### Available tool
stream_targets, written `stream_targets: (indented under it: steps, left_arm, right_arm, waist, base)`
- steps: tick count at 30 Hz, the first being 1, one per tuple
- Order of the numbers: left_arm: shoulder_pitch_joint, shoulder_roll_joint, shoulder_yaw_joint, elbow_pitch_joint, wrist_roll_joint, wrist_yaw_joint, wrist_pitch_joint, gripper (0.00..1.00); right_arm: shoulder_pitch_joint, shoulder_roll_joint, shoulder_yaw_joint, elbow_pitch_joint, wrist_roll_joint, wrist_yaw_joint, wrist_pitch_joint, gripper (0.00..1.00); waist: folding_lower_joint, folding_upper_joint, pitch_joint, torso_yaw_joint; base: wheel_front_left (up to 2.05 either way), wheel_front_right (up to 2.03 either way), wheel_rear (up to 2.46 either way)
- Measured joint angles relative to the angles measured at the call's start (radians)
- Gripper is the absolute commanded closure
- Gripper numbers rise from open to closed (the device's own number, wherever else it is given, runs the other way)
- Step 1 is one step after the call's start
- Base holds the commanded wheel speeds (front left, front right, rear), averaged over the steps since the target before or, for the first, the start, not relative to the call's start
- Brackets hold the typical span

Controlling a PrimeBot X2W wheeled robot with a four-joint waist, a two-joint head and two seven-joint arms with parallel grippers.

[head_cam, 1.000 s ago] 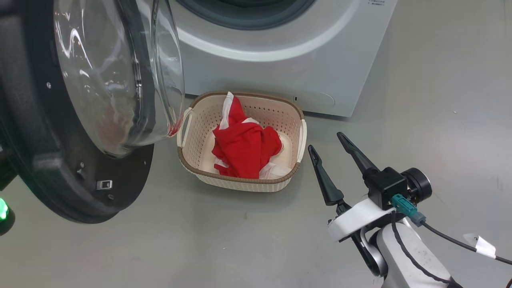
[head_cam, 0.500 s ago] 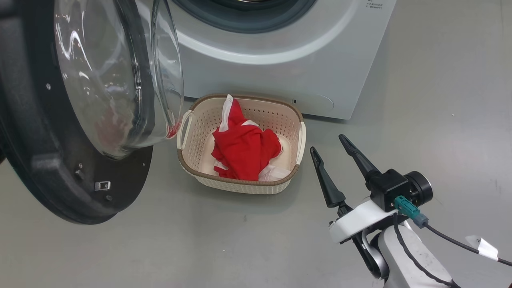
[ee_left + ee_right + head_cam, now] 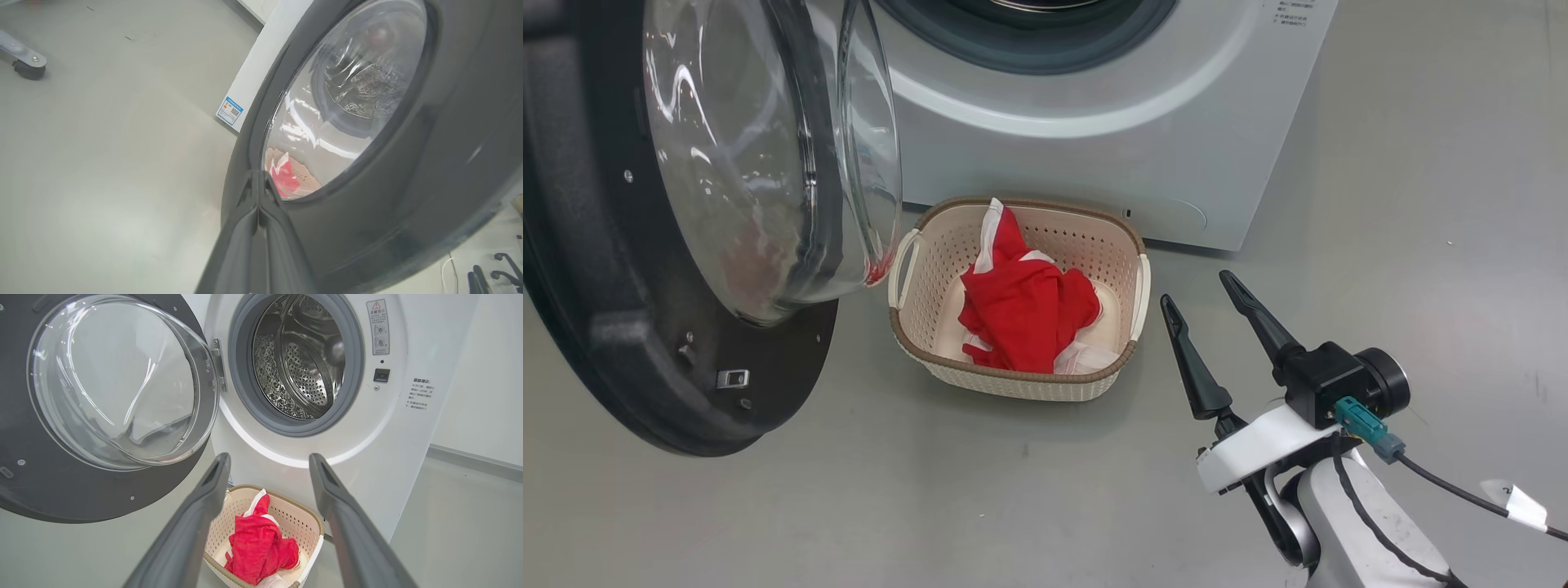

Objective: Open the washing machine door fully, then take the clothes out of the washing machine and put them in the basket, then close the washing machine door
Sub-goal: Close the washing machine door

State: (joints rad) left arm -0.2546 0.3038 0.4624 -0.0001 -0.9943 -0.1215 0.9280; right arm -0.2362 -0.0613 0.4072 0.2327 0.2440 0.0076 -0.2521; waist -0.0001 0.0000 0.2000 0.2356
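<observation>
While open, one door (image 3: 580, 245), one basket (image 3: 935, 278)

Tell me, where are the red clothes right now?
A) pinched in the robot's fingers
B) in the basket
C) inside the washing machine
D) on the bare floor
B: the red clothes lie bunched up inside the basket, which sits on the floor in front of the washing machine.

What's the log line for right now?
clothes: in basket | door: open | left gripper: shut, at door | right gripper: open, empty
</observation>
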Motion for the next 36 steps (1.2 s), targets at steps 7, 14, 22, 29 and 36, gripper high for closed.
stream_targets:
  steps: [7, 14, 22, 29, 36]
  left_arm:
    - [0.128, 0.005, -0.119, -0.076, 0.125, -0.003, -0.204, 1.00]
    - [0.213, 0.026, -0.179, -0.093, 0.249, -0.003, -0.427, 1.00]
    - [0.251, 0.013, -0.191, -0.068, 0.311, -0.004, -0.622, 1.00]
    - [0.272, -0.012, -0.208, -0.035, 0.345, -0.004, -0.777, 1.00]
    - [0.300, -0.019, -0.241, 0.010, 0.366, -0.004, -0.881, 1.00]
  right_arm:
    - [0.000, 0.000, 0.001, -0.002, 0.002, 0.000, 0.000, 0.00]
    - [0.001, 0.000, 0.001, -0.002, 0.010, 0.000, 0.000, 0.00]
    - [0.005, 0.000, 0.002, -0.003, 0.011, 0.000, 0.000, 0.00]
    - [0.018, 0.000, 0.008, -0.006, 0.013, 0.000, 0.000, 0.00]
    - [0.020, 0.000, 0.008, -0.006, 0.018, 0.000, 0.000, 0.00]
  waist:
    - [0.0000, 0.0000, -0.005, 0.004]
    - [0.0001, 0.0000, -0.013, 0.003]
    - [0.0001, 0.0000, -0.022, -0.001]
    - [0.0001, 0.0000, -0.027, -0.008]
    - [0.0000, 0.0000, -0.030, -0.014]
  base:
    - [0.00, 0.00, 0.00]
    - [0.00, 0.00, 0.00]
    - [0.00, 0.00, 0.00]
    - [0.00, 0.00, 0.00]
    - [0.00, 0.00, 0.00]
